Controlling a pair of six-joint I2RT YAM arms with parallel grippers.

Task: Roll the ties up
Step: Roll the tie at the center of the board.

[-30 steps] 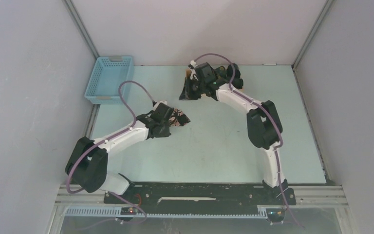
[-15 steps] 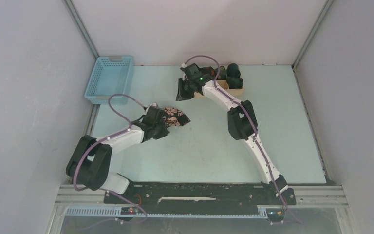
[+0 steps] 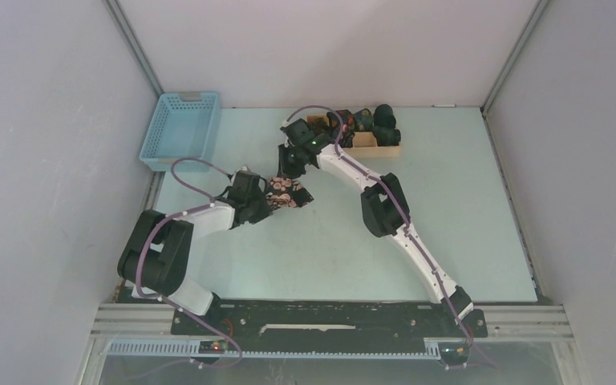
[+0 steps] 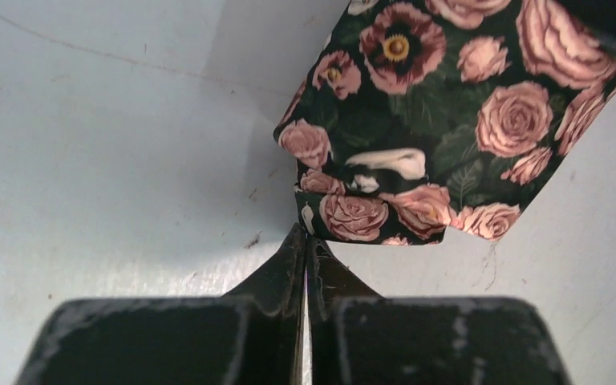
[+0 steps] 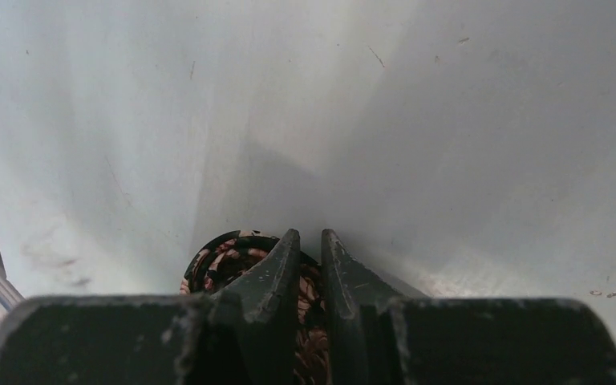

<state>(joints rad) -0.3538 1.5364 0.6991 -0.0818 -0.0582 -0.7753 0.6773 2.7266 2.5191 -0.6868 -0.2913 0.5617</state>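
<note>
A dark tie with pink roses [image 3: 290, 192] lies left of the table's centre. In the left wrist view its pointed wide end [image 4: 441, 120] lies flat on the table. My left gripper [image 4: 305, 233] is shut, its tips pinching the tie's near edge; it also shows in the top view [image 3: 266, 195]. My right gripper [image 3: 287, 167] is just behind it. In the right wrist view it [image 5: 309, 234] is closing on the rolled part of the same tie [image 5: 216, 261], with fabric between the fingers. The stretch of tie between the two grippers shows in the top view.
A wooden tray [image 3: 385, 149] at the back centre holds several small dark rolled ties [image 3: 365, 120]. A blue basket [image 3: 178, 132] stands at the back left corner. Grey walls close in the table on three sides.
My right gripper has swung from the wooden tray toward the front left, ending close to my left gripper. My left gripper moved down to the tie's end.
</note>
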